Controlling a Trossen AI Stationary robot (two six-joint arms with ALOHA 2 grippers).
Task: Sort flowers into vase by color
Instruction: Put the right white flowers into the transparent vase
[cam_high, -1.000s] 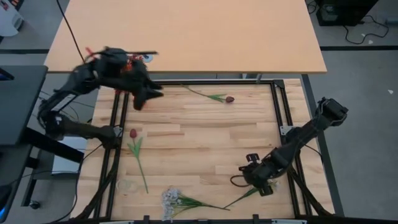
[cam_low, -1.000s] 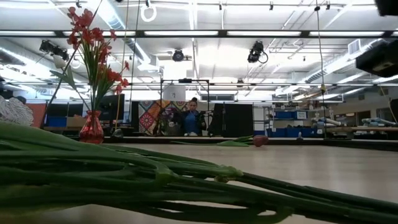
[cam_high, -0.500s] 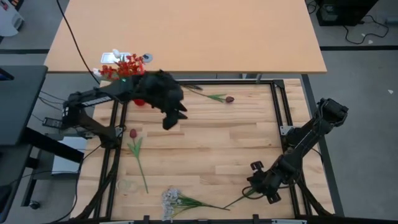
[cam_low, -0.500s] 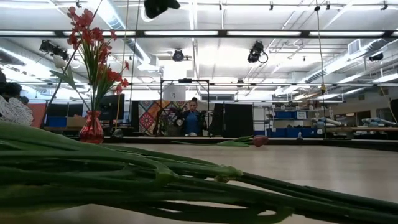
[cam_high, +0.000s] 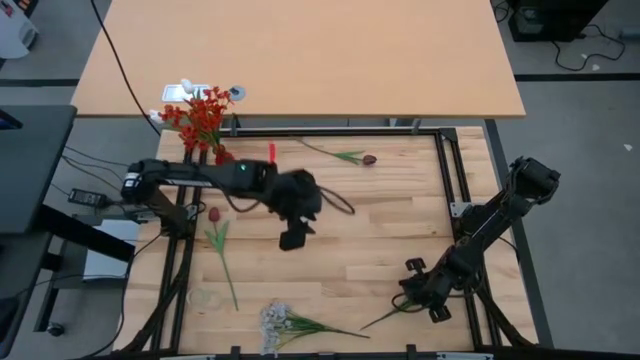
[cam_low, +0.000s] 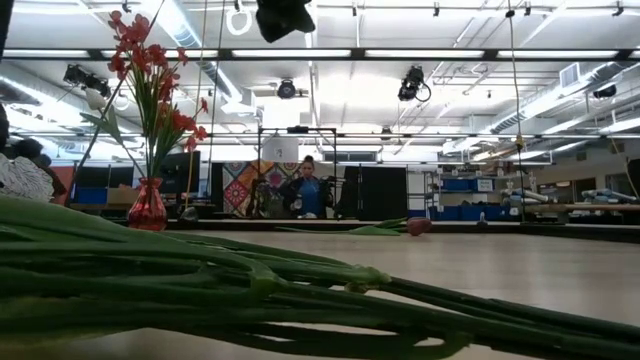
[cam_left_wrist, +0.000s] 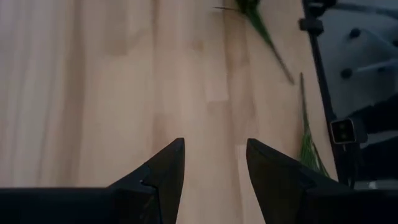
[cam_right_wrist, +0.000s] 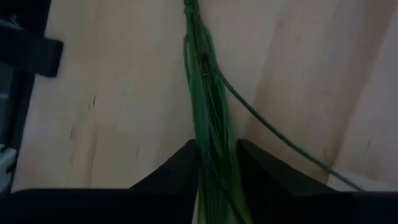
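Red blossoms (cam_high: 204, 108) stand in a red vase (cam_low: 147, 206) at the table's far left corner. One maroon tulip (cam_high: 213, 214) lies near the left edge and another (cam_high: 369, 159) near the far edge. The white blooms (cam_high: 275, 322) lie at the near edge, their green stems (cam_high: 385, 318) running right. My left gripper (cam_high: 292, 240) hovers open and empty over the table's middle (cam_left_wrist: 214, 146). My right gripper (cam_high: 420, 300) sits low over a second, separate bunch, closing on its stems. My right gripper has this bundle of green stems (cam_right_wrist: 208, 121) between its two fingers, partway along the stems. The fingers come down from above and lie along the stems. The bunch lies on the table.
A black metal frame (cam_high: 448, 170) borders the wooden table. A faint clear round thing (cam_high: 205, 297) sits near the left tulip's stem end. The stems fill the foreground of the low view (cam_low: 250, 290). A person (cam_low: 308, 190) is far back in the room.
My left arm has swung away from the vase at the far left corner toward the table's middle, leaving the red blossoms standing in the vase. My right gripper has shifted a little toward the near edge, over the second bunch's stems.
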